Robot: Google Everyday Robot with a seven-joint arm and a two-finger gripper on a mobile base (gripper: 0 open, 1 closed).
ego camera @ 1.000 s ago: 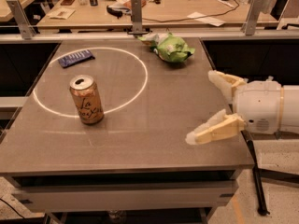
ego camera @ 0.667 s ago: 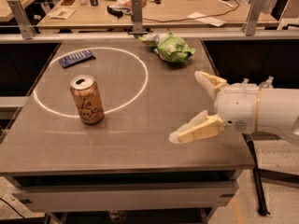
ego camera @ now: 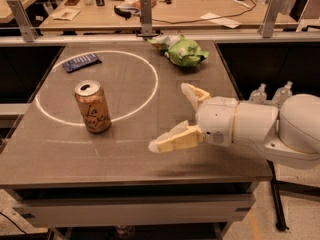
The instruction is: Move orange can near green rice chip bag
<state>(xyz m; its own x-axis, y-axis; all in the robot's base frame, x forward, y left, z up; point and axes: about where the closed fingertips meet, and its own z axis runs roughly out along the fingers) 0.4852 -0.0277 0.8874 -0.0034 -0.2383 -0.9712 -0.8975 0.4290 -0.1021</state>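
— What is changed since a moment ago?
— The white robot gripper (ego camera: 168, 117) is moved farther left over the grey table (ego camera: 125, 159). It is brought closer to the slim orange drink can (ego camera: 93, 107). Nothing else is moved.
— How is the gripper held?
— Its two cream fingers (ego camera: 175, 139) are spread wide. Nothing is held between them.
— Where is the can?
— It is stood upright at the left, on the near line of a white circle (ego camera: 150, 91), apart from the gripper.
— And the wrinkly green and white chip bag (ego camera: 183, 51)?
— It is laid at the far edge, well apart from the can. A flat dark blue wrapper (ego camera: 81, 62) is laid far left.
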